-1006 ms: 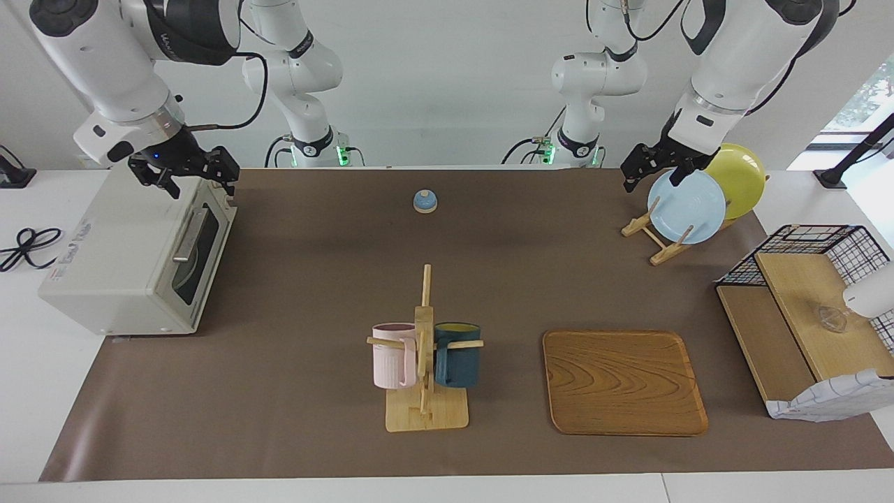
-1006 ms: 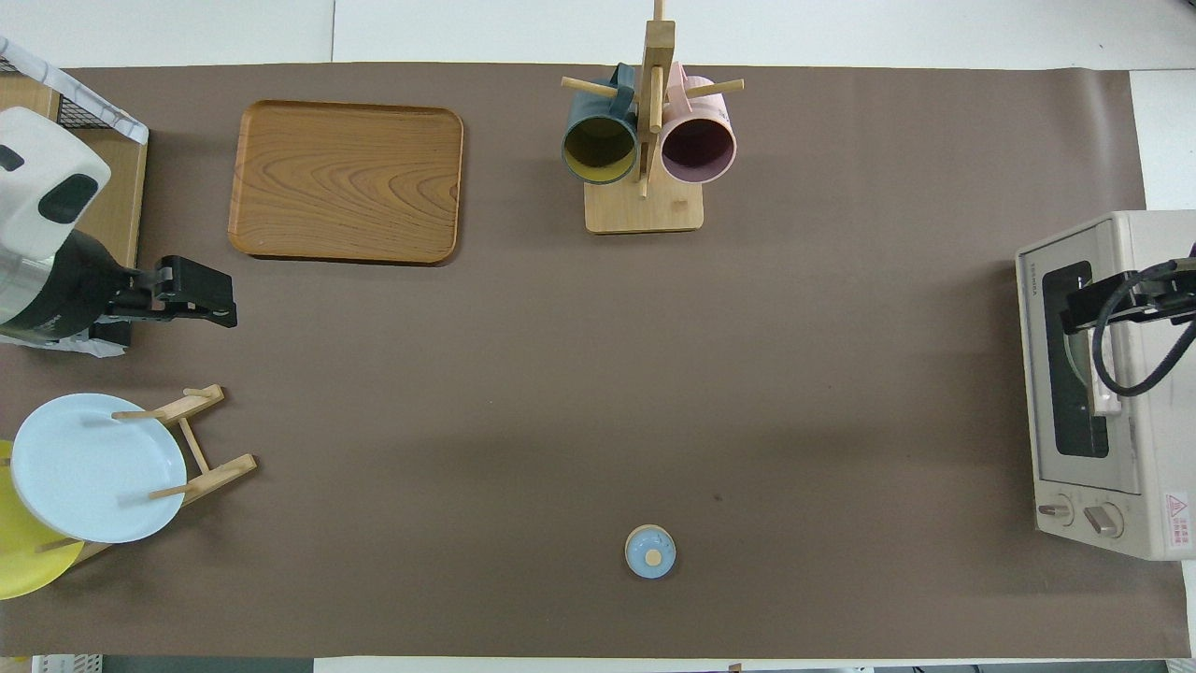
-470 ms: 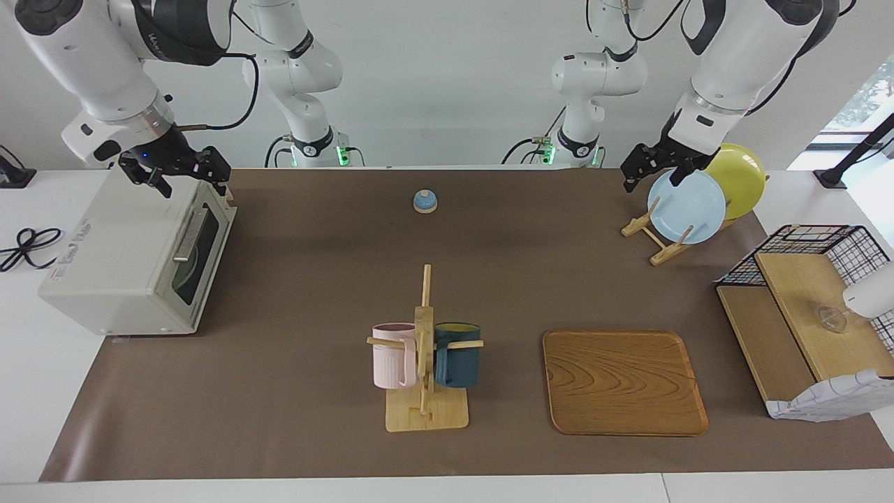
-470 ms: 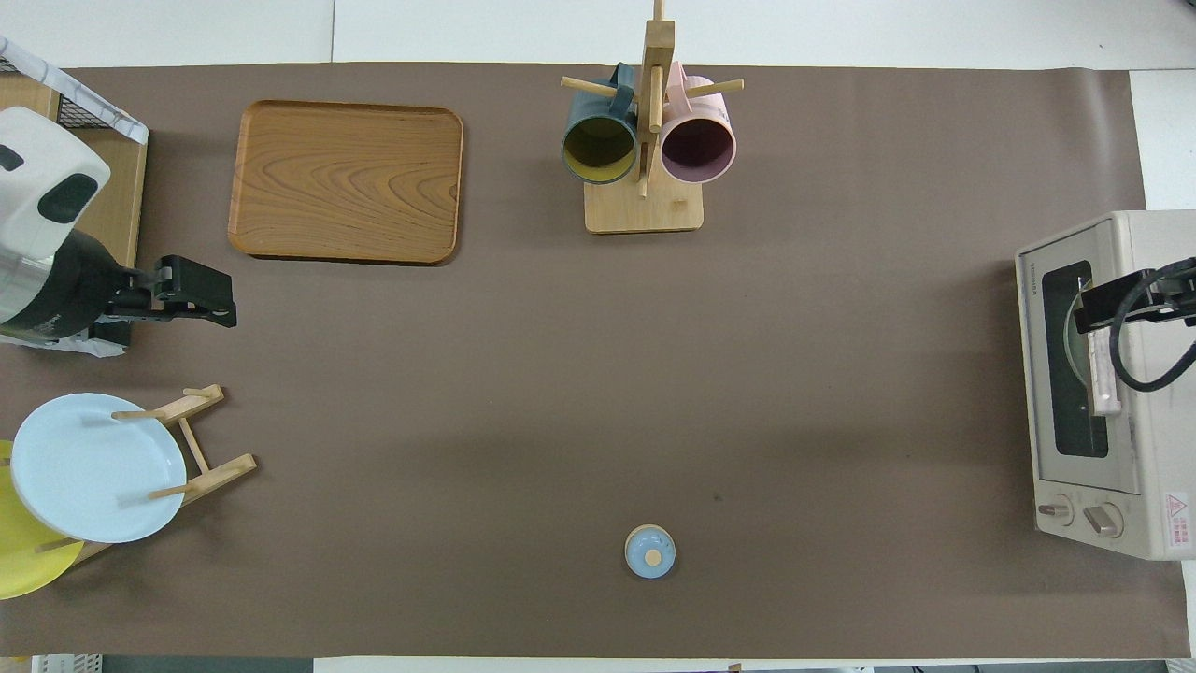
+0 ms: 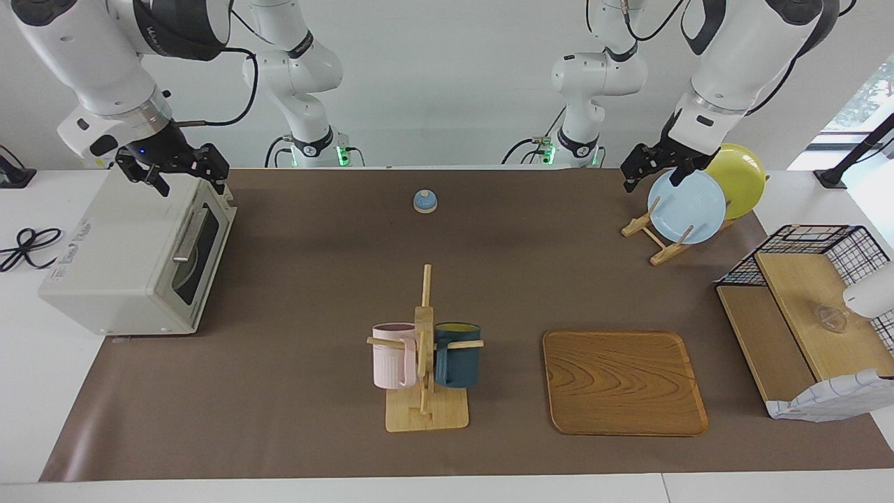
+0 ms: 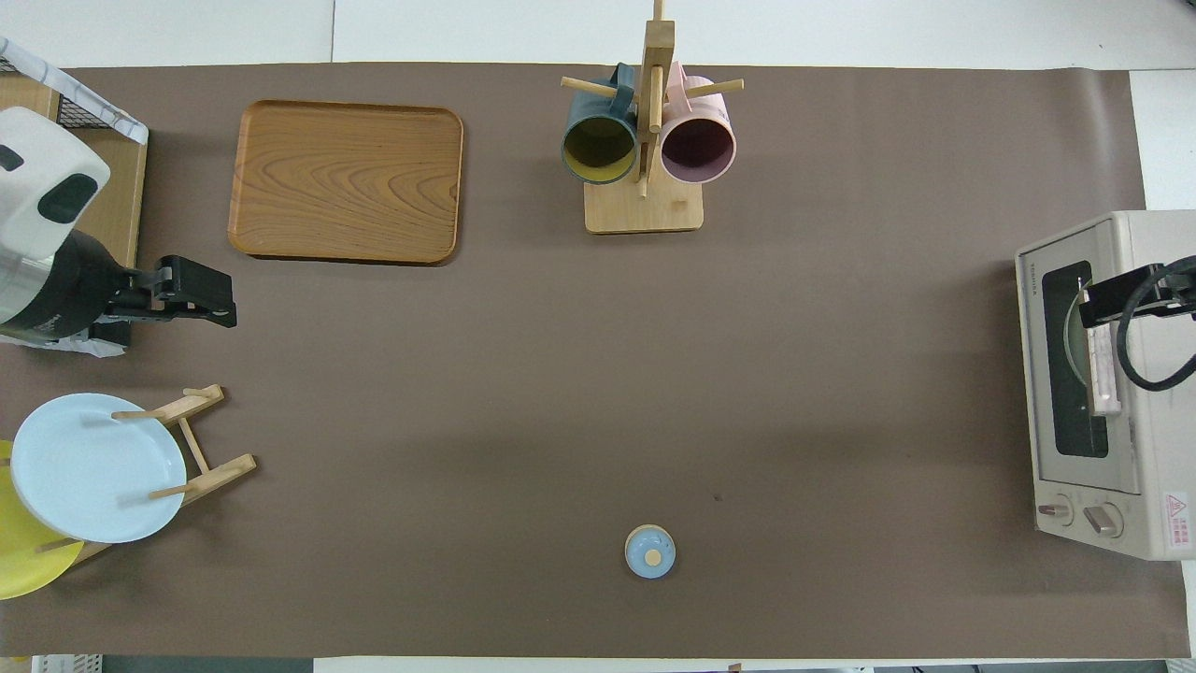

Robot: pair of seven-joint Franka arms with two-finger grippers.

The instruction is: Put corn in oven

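- Here, the oven [image 5: 133,251] sits at the right arm's end of the worktop [image 5: 314,279], its dark glass door [image 5: 199,244] shut and its metal bar handle [image 5: 188,234] across the glass.
- The corn does not show in either view, so I cannot tell where it is; something round and pale green shows dimly through the glass, but nothing yellow.
- The right claw [image 5: 178,171] hangs in the air over the oven's top edge, just above the door, with its fingers spread apart and nothing between them; in the overhead view it [image 6: 1117,297] covers the upper part of the door.
- The left claw [image 5: 653,168] waits over the left arm's end of the worktop, beside a light blue plate [image 5: 686,206] in a wooden plate rack [image 5: 653,237], fingers apart and empty.
- A yellow plate [image 5: 740,178] stands in the same rack, just beside the blue one and closer to the worktop's end.
- A small blue knobbed lid [image 5: 424,201] lies near the robots, about midway between the two arms.
- A wooden mug tree [image 5: 424,349] stands farther from the robots, with a pink mug [image 5: 393,356] on the right arm's side and a dark teal mug [image 5: 457,355] on the left arm's side.
- A wooden tray [image 5: 624,382] lies flat beside the mug tree, toward the left arm's end.
- A wire basket with wooden boards [image 5: 803,300] stands at the left arm's end of the worktop.
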